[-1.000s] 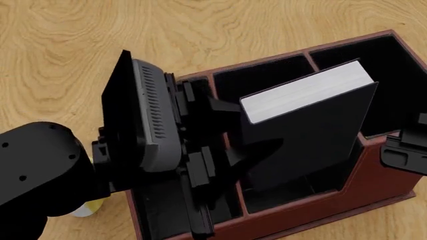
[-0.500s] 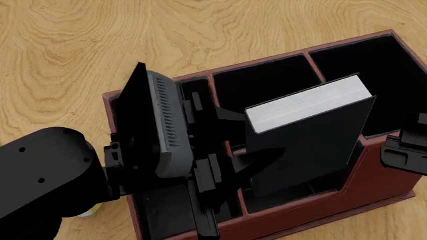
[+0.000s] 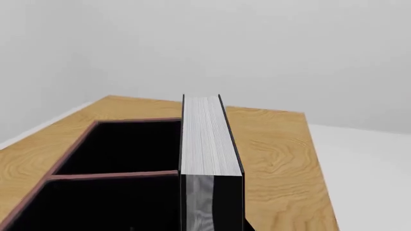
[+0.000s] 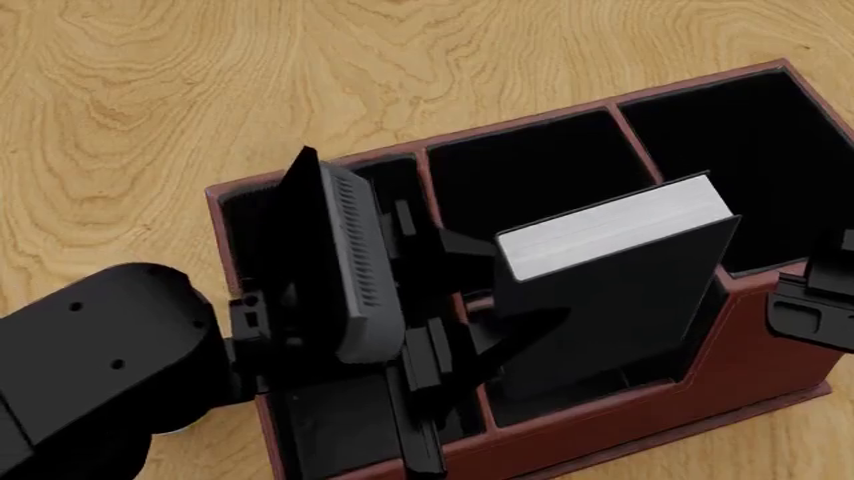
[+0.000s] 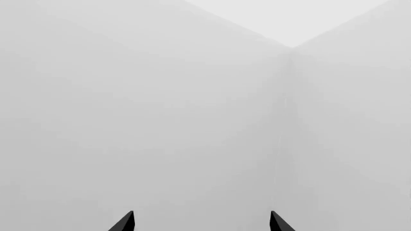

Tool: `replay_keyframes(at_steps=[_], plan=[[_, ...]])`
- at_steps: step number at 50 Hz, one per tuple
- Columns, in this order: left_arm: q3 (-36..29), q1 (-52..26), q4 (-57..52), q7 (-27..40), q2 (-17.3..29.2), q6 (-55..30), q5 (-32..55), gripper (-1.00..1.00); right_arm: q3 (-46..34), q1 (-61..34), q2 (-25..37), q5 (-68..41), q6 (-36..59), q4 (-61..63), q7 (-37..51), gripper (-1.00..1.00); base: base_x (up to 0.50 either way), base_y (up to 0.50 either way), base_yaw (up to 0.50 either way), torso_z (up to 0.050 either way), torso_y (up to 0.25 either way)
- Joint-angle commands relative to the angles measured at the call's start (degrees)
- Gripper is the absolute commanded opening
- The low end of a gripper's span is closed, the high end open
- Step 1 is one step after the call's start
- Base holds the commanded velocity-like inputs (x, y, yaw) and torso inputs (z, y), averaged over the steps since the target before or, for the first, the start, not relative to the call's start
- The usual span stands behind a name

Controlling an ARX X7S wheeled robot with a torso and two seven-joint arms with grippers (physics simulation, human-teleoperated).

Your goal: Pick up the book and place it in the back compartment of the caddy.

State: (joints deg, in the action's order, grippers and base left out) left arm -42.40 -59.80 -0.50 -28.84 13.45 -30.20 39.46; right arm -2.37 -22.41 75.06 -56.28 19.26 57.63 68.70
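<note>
The black book (image 4: 607, 290) with white page edges stands tilted, its lower end inside the small near cell (image 4: 641, 375) of the dark red caddy (image 4: 587, 425). My left gripper (image 4: 501, 285) is shut on the book's spine side, with one finger (image 4: 461, 240) on each cover. In the left wrist view the book (image 3: 209, 139) rises edge-on between the jaws, with the caddy's black cells (image 3: 122, 144) beside it. My right gripper (image 5: 202, 222) is open and empty and faces a blank wall. It shows at the right edge of the head view (image 4: 814, 310).
The caddy's long narrow cell (image 4: 247, 215) lies under my left arm. Two larger black cells (image 4: 534, 165) sit on its far side. Wooden tabletop (image 4: 200, 80) surrounds the caddy. The table's edge (image 3: 314, 159) shows in the left wrist view.
My left arm has moved right and down with the book. The book has sunk deeper into the near cell. The right gripper has not moved.
</note>
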Motion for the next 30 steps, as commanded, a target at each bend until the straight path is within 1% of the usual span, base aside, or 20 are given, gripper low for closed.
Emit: replay_keyframes(at_steps=[1, 30], plan=[[0.32, -0.10, 1.35, -0.17, -0.47, 1.37, 1.72, -1.00, 0.20, 0.72, 0.16, 0.30, -0.50, -0.19, 0.01, 1.00, 0.00, 0.00, 0.00, 0.000, 0.000], [-1.39, 0.09, 7.80, -2.44, -2.14, 5.88, -0.78, -1.00, -0.72, 0.29, 0.10, 0.49, -0.79, -0.72, -0.28, 1.00, 0.00, 0.00, 0.00, 0.000, 0.001]])
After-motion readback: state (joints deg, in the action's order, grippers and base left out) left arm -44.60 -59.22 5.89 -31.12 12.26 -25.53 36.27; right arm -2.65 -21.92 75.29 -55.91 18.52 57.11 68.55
